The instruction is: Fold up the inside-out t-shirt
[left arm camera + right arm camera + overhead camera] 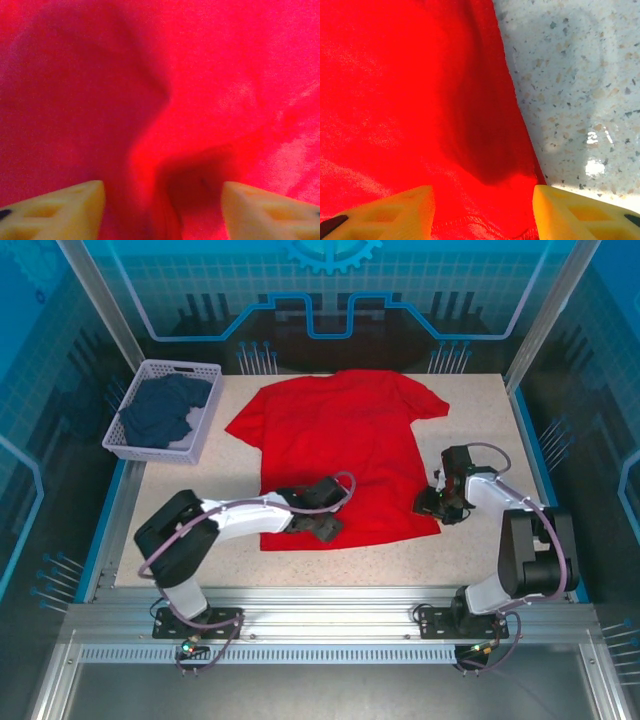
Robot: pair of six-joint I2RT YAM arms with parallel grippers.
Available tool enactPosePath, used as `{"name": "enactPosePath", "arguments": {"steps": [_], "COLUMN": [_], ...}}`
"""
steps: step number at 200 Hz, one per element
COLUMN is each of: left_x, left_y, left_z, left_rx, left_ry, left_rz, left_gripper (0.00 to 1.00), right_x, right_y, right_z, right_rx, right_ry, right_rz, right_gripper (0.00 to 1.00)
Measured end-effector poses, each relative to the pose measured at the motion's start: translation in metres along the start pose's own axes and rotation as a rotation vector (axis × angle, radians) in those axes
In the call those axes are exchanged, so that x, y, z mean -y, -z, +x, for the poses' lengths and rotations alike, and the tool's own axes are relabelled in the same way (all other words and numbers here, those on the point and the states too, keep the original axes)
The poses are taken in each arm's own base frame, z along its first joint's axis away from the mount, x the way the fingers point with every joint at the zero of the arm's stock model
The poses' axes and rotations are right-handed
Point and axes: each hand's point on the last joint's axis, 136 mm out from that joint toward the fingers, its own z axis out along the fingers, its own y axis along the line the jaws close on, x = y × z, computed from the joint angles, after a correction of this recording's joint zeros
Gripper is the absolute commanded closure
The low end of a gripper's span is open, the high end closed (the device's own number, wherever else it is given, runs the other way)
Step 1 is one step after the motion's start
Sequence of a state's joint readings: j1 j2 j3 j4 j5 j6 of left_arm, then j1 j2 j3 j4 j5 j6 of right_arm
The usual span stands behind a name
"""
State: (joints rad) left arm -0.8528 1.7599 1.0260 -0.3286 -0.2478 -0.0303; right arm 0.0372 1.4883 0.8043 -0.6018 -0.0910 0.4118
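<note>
The inside-out t-shirt (340, 440) lies spread flat on the speckled table (470, 550), collar to the far side and hem toward me. My left gripper (322, 528) is moving just above the cloth, inward of the hem's left half. In the left wrist view its yellow fingers (75, 210) stand apart with a raised ridge of red cloth (150, 165) between them, so the left gripper (162, 200) is open. My right gripper (430, 503) sits at the shirt's near right corner. The right gripper (484, 205) is also open, straddling the stitched hem and side edge of the t-shirt (395, 100).
A white plastic basket (180, 367) at the far left holds a dark navy garment (160, 412). Bare tabletop (570, 75) lies right of the shirt's edge. Blue enclosure walls ring the table.
</note>
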Motion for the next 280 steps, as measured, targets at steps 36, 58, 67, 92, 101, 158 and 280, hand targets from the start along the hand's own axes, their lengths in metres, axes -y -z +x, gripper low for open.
{"name": "enactPosePath", "arguments": {"steps": [36,58,67,92,101,158,280], "left_x": [-0.003,-0.004,-0.004,-0.009,-0.011,-0.025,-0.023], "left_y": [-0.009,-0.006,-0.003,0.007,0.011,0.055,0.069], "left_z": [-0.003,-0.009,-0.011,-0.019,-0.023,-0.036,-0.021], "left_rx": [-0.021,-0.005,0.002,0.030,0.046,0.167,0.261], "left_ry": [-0.035,-0.025,-0.007,0.047,0.068,0.297,0.253], "left_rz": [-0.028,-0.024,-0.012,0.041,0.067,0.341,0.327], "left_gripper": [0.70,0.83,0.90,1.00,1.00,1.00,0.47], "right_x": [-0.005,-0.013,-0.020,-0.056,-0.075,-0.164,-0.199], "right_y": [0.013,0.029,0.036,0.049,0.050,0.027,0.026], "right_z": [-0.003,-0.005,-0.004,0.007,0.014,0.048,0.036], "right_rx": [0.045,0.105,0.133,0.196,0.210,0.257,0.348], "right_ry": [0.020,0.065,0.105,0.275,0.352,0.705,0.768], "right_rz": [-0.022,-0.044,-0.061,-0.139,-0.178,-0.362,-0.466], "right_gripper": [0.45,0.43,0.42,0.39,0.37,0.24,1.00]}}
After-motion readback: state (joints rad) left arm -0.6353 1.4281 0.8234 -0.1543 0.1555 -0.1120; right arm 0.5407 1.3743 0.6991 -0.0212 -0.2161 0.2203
